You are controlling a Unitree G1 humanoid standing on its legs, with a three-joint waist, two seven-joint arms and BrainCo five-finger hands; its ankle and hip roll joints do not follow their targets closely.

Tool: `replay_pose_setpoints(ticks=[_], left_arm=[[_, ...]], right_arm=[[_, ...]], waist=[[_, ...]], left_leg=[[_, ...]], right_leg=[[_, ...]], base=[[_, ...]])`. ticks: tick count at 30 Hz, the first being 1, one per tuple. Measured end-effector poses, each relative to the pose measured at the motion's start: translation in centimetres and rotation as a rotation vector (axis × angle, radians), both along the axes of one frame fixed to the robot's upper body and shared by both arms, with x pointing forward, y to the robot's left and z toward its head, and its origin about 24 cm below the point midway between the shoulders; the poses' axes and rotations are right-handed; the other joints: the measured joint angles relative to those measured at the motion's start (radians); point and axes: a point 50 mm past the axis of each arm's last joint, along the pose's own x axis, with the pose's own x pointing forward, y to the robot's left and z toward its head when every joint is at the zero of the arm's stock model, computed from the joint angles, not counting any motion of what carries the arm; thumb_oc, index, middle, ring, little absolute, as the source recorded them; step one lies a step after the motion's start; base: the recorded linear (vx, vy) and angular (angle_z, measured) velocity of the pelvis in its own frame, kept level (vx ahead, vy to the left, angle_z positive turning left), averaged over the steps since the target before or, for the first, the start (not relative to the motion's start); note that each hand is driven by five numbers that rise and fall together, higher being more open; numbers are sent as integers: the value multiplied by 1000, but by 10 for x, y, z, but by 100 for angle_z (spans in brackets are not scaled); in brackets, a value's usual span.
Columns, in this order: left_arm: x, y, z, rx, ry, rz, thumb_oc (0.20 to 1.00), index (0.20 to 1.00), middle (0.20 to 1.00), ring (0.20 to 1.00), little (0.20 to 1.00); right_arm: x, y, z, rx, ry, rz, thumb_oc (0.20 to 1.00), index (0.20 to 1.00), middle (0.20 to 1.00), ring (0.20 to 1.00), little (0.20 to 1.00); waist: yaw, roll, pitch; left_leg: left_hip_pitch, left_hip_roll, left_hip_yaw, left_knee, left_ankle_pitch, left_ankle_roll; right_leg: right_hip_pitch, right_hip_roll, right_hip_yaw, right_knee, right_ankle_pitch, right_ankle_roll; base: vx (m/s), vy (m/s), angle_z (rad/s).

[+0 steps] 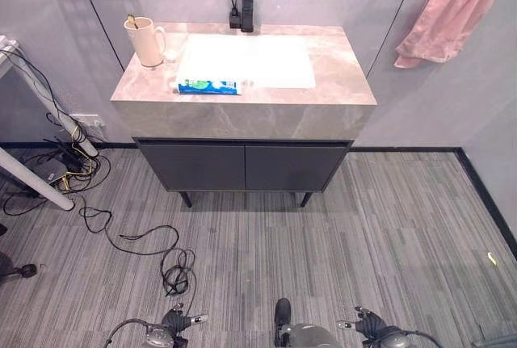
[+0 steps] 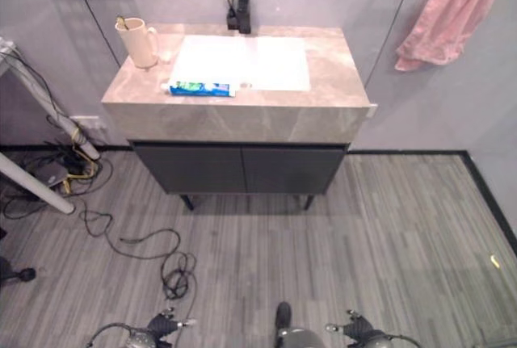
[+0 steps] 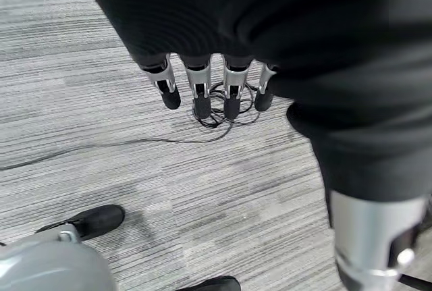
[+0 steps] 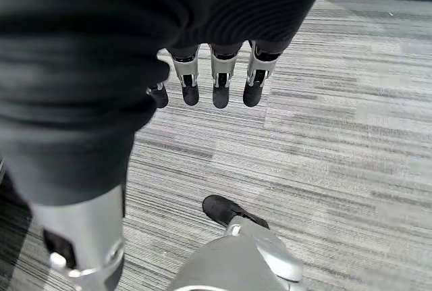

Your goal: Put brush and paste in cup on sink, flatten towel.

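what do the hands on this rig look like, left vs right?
Both match. The left hand has a row of silver fingers with dark tips, and a dark ribbed cover over the back of the hand and wrist; its silver-grey thumb stands apart from the row. The right hand is the same: silver fingers, dark tips, dark ribbed cover, silver-grey thumb. No markings visible on either.

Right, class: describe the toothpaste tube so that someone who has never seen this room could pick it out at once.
Find the grey marble sink counter above the dark cabinet. On its front edge, just before the white basin, lies the toothpaste tube. It is flat, blue and green, unlike the upright cream cup at the back left corner.
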Motion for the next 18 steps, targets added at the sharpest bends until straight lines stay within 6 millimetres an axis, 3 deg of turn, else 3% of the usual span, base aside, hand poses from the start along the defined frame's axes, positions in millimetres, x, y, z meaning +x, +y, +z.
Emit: replay_pose_setpoints(ticks=[2,3,4,6,7,10,11,12,14,15,18], left_arm=[[-2,2,0,6,9,5,1000,1000,1000,1000,1000],[-5,4,-1,11,20,9,1000,1000,1000,1000,1000],[-8,5,-2,12,30,12,1000,1000,1000,1000,1000],[-5,4,-1,11,21,10,1000,1000,1000,1000,1000],[9,3,3,11,-16,-3,1000,1000,1000,1000,1000],[33,9,14,31,-95,-21,1000,1000,1000,1000,1000],[33,10,14,36,-92,-20,1000,1000,1000,1000,1000],[32,10,14,35,-90,-19,1000,1000,1000,1000,1000],[20,11,10,36,-62,-12,1000,1000,1000,1000,1000],[15,11,8,36,-48,-14,1000,1000,1000,1000,1000],[1,14,4,41,-9,7,1000,1000,1000,1000,1000]], right_arm=[[-4,0,-1,2,12,-1,1000,1000,1000,1000,1000],[-9,0,-2,0,25,7,1000,1000,1000,1000,1000],[-12,0,-3,-13,43,42,1000,1000,1000,1000,1000],[-13,0,-3,-20,49,59,1000,1000,1000,1000,1000],[-9,1,-3,-21,44,62,1000,1000,1000,1000,1000],[-3,-1,-1,-31,34,69,1000,1000,1000,1000,1000],[4,-5,2,-50,20,74,1000,1000,1000,1000,1000],[4,-8,3,-57,19,74,1000,1000,1000,1000,1000],[9,-8,4,-61,9,79,1000,1000,1000,1000,1000],[7,-10,4,-65,16,77,1000,1000,1000,1000,1000],[-1,-11,2,-69,39,75,1000,1000,1000,1000,1000]], waist=[[0,-22,-8],[4,-43,-10],[21,-58,-2],[25,-72,1],[20,-84,23],[31,-120,66],[30,-99,79],[35,-85,88],[46,-44,83],[52,-23,75],[59,19,57]], left_leg=[[-72,-8,-17,156,3,-58],[-157,-23,-27,337,24,-98],[-253,-21,-27,561,91,-148],[-318,-12,-19,629,93,-123],[-373,-2,46,603,64,-76],[-432,-27,138,325,57,-30],[-423,-41,144,36,115,-23],[-424,-37,142,-30,158,-22],[-429,-24,86,-119,230,-38],[-432,-15,42,-168,256,-49],[-420,-3,40,-163,281,-42]], right_leg=[[34,0,-3,-43,-9,7],[70,-1,0,-78,-5,4],[101,5,11,-86,-12,-57],[104,5,10,-92,-16,-79],[120,-2,2,-116,-25,-91],[122,-29,7,-128,-25,-84],[144,-21,9,-137,-42,-66],[160,-11,13,-136,-40,-65],[198,13,46,-138,-68,-39],[207,27,70,-138,-81,-44],[264,18,126,-129,-122,-13]], base=[[181,-155,20],[165,-142,-6],[154,-102,-19],[115,-21,1],[172,40,46],[217,117,15],[250,169,-25],[272,164,-33],[282,168,-52],[293,214,-74],[296,260,-62]])
